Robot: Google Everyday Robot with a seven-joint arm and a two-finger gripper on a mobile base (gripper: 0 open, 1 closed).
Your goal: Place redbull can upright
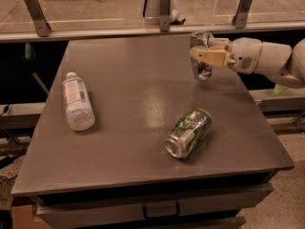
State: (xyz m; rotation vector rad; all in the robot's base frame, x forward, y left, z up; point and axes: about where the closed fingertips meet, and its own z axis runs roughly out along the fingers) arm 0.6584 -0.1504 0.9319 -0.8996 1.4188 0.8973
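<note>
The redbull can [202, 67] is slim and silver and stands upright at the far right of the grey table [143, 104], its base at or just above the surface. My gripper [206, 51] reaches in from the right on a white arm and is shut around the can's upper half, with one tan finger [212, 57] across its front. The top of the can shows above the fingers.
A wider green-and-silver can [188, 132] lies on its side at the front right of the table. A clear plastic bottle [76, 100] with a white cap lies on its side at the left. A metal rail [143, 30] with posts runs behind the table.
</note>
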